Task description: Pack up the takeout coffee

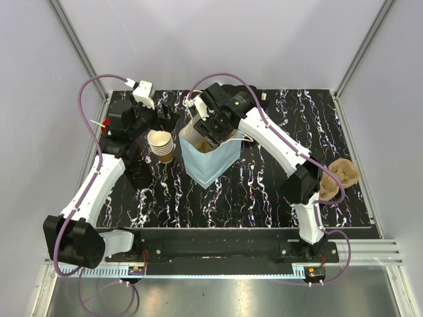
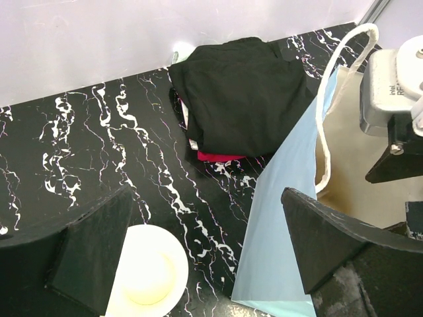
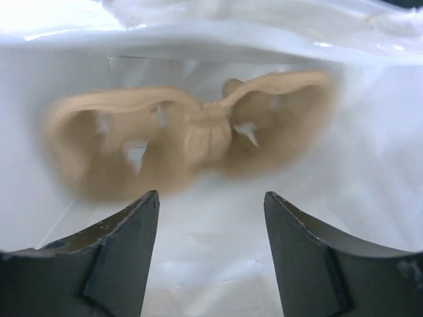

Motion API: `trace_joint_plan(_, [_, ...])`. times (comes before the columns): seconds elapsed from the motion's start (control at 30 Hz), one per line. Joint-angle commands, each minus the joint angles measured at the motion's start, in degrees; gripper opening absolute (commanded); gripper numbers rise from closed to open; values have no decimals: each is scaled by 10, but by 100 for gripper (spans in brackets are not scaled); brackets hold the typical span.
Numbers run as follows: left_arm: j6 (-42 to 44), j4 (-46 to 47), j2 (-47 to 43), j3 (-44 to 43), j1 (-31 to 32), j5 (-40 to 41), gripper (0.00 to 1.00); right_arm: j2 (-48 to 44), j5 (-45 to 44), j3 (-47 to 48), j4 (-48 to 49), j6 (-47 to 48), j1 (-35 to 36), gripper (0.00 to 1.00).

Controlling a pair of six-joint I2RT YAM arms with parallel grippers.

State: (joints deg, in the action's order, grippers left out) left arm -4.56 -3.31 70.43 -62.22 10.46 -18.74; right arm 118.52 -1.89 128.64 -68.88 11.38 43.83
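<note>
- Right fingers point(image 3: 125, 257) are down in the mouth of the light blue paper bag with the white rope handle point(image 1: 218, 165). They're spread apart with nothing between them.
- Straight below them, still falling towards the pale bottom of the bag, is a tan moulded pulp cup carrier point(image 3: 192, 142) they've just let go. It's pretty blurry in the right wrist view.
- Left fingers point(image 2: 92, 254) are wide open too and holding nothing. They hang over the black white-veined marble-look desk point(image 1: 264, 191), just left of the bag.
- The nested stack of tan paper cups point(image 1: 160, 146) stands upright right next to the bag's left side, and the top cup shows its cream inside.
- The takeout coffee I honestly can't pin down. The closest match is a round black lid-like top point(image 1: 139, 175) on the desk, front-left of the bag and up against the left arm. From above only the black part shows, so I can't tell if it's the cup.
- A second tan pulp carrier point(image 1: 340, 177) is over on the right side of the desk, partly behind the right arm's elbow.
- A floppy black bundle with a bit of red under it point(image 2: 241, 99) lies near the back wall.
</note>
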Motion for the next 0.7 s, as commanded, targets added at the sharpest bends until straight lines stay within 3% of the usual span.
trace_joint_plan(0.0, [3, 27, -21, 3, 3, -3, 99, -9, 5, 5, -5, 8, -3, 72])
trace_joint_plan(0.27, [3, 27, -20, 3, 3, -3, 99, -11, 4, 12, -5, 10, -3, 82])
trace_joint_plan(0.67, [4, 26, -22, 2, 4, -5, 99, -30, -15, 46, -6, 35, -3, 85])
